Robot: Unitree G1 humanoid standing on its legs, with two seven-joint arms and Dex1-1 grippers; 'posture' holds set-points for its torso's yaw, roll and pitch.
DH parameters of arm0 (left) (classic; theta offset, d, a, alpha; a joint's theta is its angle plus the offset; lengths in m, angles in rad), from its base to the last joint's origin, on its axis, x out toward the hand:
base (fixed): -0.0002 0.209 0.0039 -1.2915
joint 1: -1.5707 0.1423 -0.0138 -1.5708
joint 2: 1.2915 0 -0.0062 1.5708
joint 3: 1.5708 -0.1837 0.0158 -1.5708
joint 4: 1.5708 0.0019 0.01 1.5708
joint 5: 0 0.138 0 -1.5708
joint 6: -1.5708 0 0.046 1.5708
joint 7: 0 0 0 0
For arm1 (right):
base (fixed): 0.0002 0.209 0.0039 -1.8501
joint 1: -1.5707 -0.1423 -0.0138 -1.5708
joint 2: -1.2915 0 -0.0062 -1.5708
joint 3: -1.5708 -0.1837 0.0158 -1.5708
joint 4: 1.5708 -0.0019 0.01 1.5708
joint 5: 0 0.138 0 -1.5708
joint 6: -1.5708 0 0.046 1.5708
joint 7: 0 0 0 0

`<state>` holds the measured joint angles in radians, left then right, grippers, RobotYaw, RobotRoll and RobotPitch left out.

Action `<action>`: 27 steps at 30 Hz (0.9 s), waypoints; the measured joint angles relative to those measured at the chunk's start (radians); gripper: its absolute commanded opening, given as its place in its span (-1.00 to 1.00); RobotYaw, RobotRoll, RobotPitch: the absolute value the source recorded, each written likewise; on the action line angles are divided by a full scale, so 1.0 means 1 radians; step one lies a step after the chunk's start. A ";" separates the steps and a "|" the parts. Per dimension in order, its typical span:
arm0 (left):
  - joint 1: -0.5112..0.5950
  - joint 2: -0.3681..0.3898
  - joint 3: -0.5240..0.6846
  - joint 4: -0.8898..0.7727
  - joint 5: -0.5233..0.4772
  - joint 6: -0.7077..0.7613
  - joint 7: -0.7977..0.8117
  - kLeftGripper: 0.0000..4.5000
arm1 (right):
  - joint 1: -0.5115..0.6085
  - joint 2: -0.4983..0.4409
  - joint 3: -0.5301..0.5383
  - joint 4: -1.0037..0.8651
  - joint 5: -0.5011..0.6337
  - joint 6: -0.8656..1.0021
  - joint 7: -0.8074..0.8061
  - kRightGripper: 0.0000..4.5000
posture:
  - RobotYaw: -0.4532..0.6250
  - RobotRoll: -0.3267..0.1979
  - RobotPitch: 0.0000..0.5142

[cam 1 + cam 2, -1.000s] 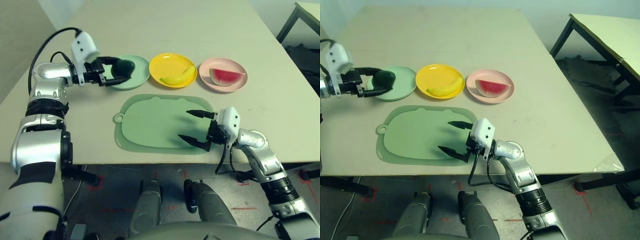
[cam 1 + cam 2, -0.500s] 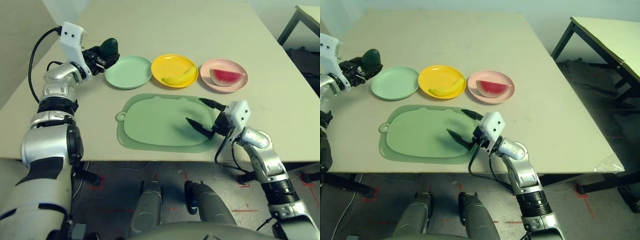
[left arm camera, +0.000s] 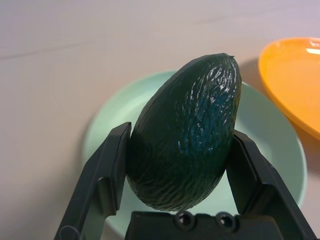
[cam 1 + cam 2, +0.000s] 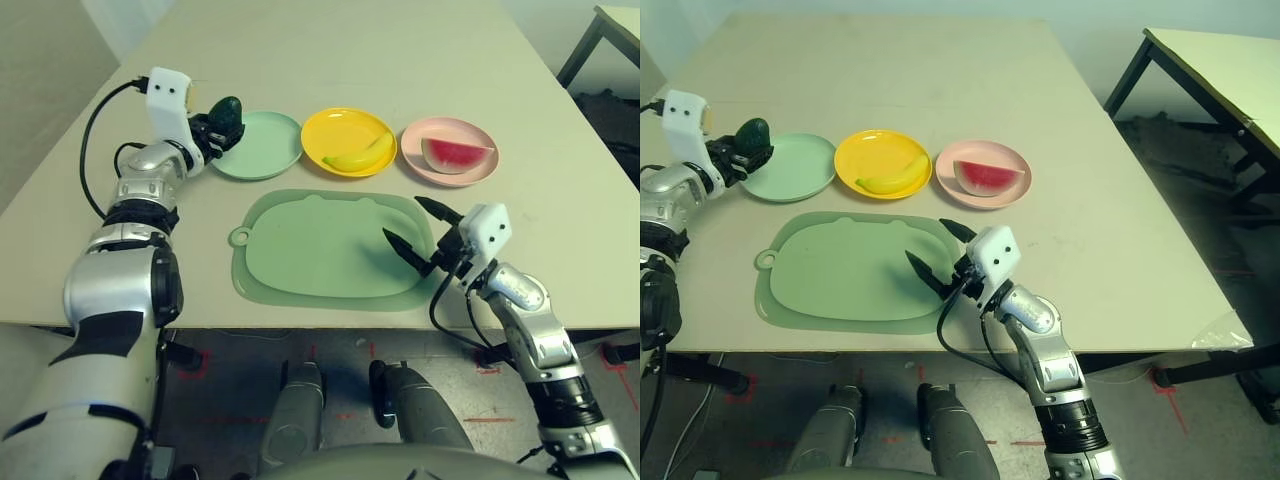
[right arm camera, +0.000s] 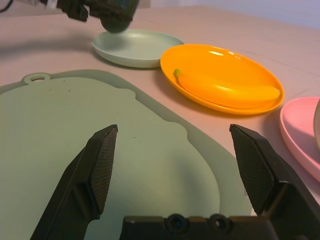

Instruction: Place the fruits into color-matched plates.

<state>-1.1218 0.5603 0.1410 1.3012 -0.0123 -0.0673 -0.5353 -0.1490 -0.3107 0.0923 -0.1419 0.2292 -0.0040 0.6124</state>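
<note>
above the mint plate (image 3: 270, 150), left hand (image 3: 175, 165) pinches avocado (image 3: 185, 130), seemingly lifted; right hand (image 5: 175, 165) spread.

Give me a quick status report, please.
Left gripper shut on avocado at green plate's edge. Right gripper open over cutting board. Banana, watermelon plated.

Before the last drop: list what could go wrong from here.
1. The left end effector holds the avocado by the left rim of the mint green plate; released here, it could roll onto the table.
2. The rounded avocado sits between narrow fingers; it might slip early.
</note>
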 measured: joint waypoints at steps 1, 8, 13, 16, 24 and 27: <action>0.000 -0.002 -0.001 0.001 0.006 0.003 0.003 0.56 | 0.002 0.000 0.000 -0.007 0.000 0.000 0.000 1.00 | -0.29 0.25 -0.20; 0.000 -0.007 -0.001 0.003 0.022 0.012 0.012 1.00 | 0.022 -0.004 0.000 -0.019 0.000 0.014 -0.008 1.00 | -0.29 0.25 -0.20; -0.001 -0.005 -0.001 0.003 0.024 0.012 0.010 1.00 | 0.023 -0.002 0.000 -0.022 0.000 0.014 -0.010 1.00 | -0.26 0.25 -0.21; -0.006 0.007 0.000 0.003 0.023 0.012 0.000 1.00 | 0.008 -0.001 0.000 -0.016 0.000 0.014 -0.010 1.00 | -0.25 0.25 -0.22; -0.002 0.081 0.076 -0.044 -0.054 -0.005 -0.112 1.00 | -0.036 -0.018 -0.022 0.033 0.006 0.013 0.005 1.00 | -0.21 0.25 -0.24; 0.070 0.131 0.142 -0.151 -0.131 -0.008 -0.165 1.00 | -0.041 -0.019 -0.061 0.047 0.021 0.014 -0.001 1.00 | -0.17 0.25 -0.26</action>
<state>-1.0518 0.6912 0.2831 1.1499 -0.1435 -0.0751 -0.7006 -0.1902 -0.3297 0.0313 -0.0952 0.2504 0.0102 0.6118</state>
